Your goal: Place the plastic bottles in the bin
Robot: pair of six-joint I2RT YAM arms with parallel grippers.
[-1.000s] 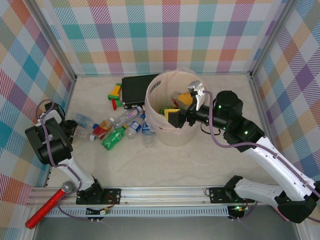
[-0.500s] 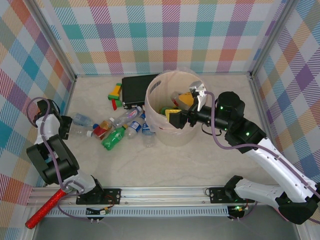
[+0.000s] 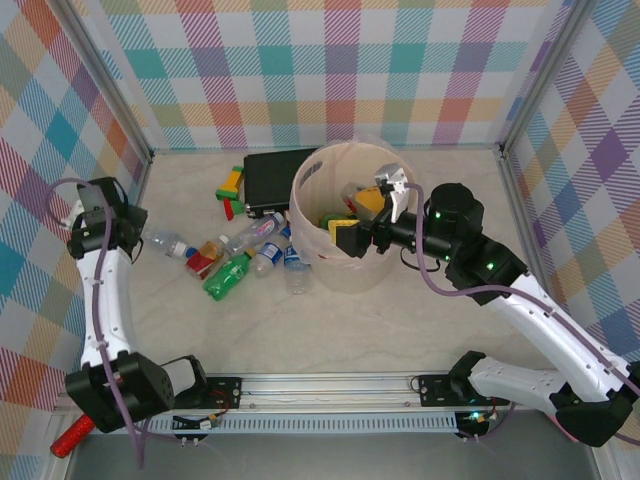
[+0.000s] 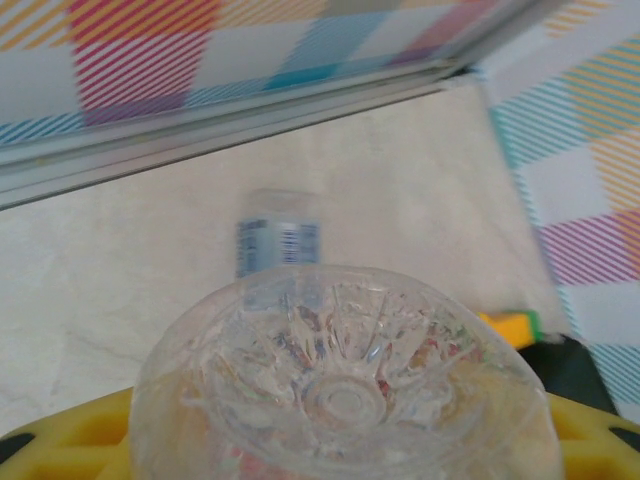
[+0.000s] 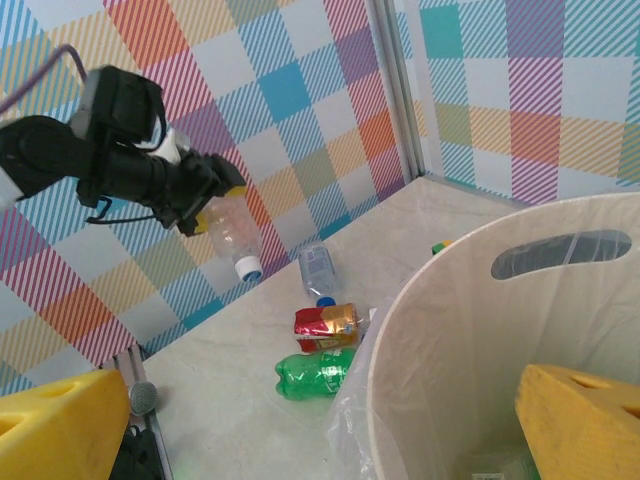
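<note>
My left gripper (image 3: 135,233) is shut on a clear plastic bottle (image 3: 166,243). The right wrist view shows that bottle (image 5: 231,230) held off the table, white cap pointing down. Its ribbed base (image 4: 345,390) sits between my yellow fingers (image 4: 60,432) in the left wrist view. More plastic bottles lie left of the bin (image 3: 308,205): a green one (image 3: 228,276), an orange-red labelled one (image 3: 207,255) and clear ones (image 3: 256,232). My right gripper (image 3: 358,217) hangs open over the bin with nothing in it. From there I see the bin's wall (image 5: 450,330), the green bottle (image 5: 320,372) and the red one (image 5: 328,322).
A black box (image 3: 272,175) and coloured toy blocks (image 3: 232,185) lie behind the bottles. A clear bottle with a blue label (image 4: 278,235) lies by the left wall. Plaid walls close in the table on three sides. A red-handled tool (image 3: 70,438) rests at the near left corner.
The left arm has stretched out and raised its gripper with the clear bottle in it, its jaws closing a little. The right arm has stayed still.
</note>
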